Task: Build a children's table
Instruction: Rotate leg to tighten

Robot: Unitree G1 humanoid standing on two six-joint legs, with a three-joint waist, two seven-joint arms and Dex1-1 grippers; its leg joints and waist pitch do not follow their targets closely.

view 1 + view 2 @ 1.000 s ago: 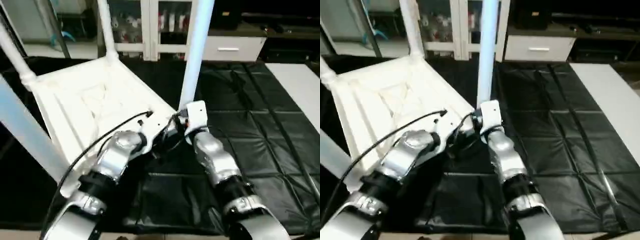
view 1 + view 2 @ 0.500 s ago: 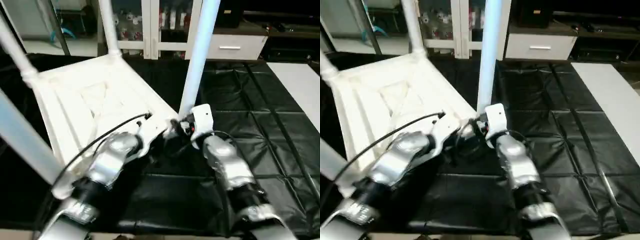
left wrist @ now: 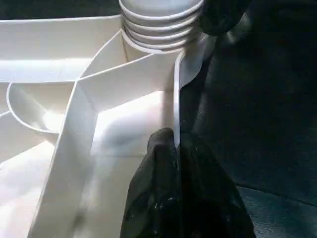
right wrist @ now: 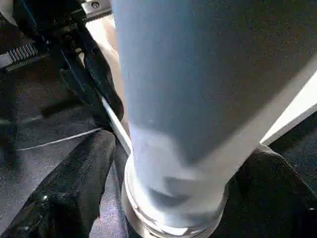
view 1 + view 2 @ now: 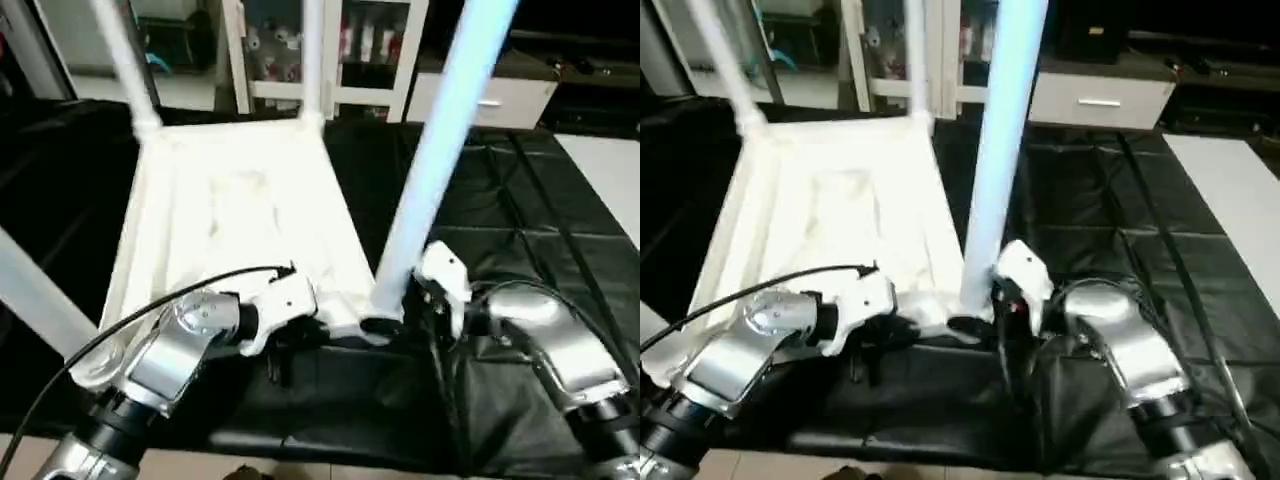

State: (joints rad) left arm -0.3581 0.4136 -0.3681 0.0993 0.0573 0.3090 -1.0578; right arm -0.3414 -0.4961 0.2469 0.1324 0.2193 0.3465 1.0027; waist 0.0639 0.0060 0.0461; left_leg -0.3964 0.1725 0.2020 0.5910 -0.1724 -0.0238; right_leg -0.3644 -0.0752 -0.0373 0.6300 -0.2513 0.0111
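Two fingers (image 4: 74,183) astride leg (image 4: 198,99).

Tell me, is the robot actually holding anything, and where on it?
Yes: the left end effector pinches the tabletop by its rim. The right end effector straddles the near leg's base, fingers apart.

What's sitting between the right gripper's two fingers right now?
The near leg of the children's table, just above its ribbed base at the corner socket. The right gripper straddles it, one finger on each side, in the right wrist view.
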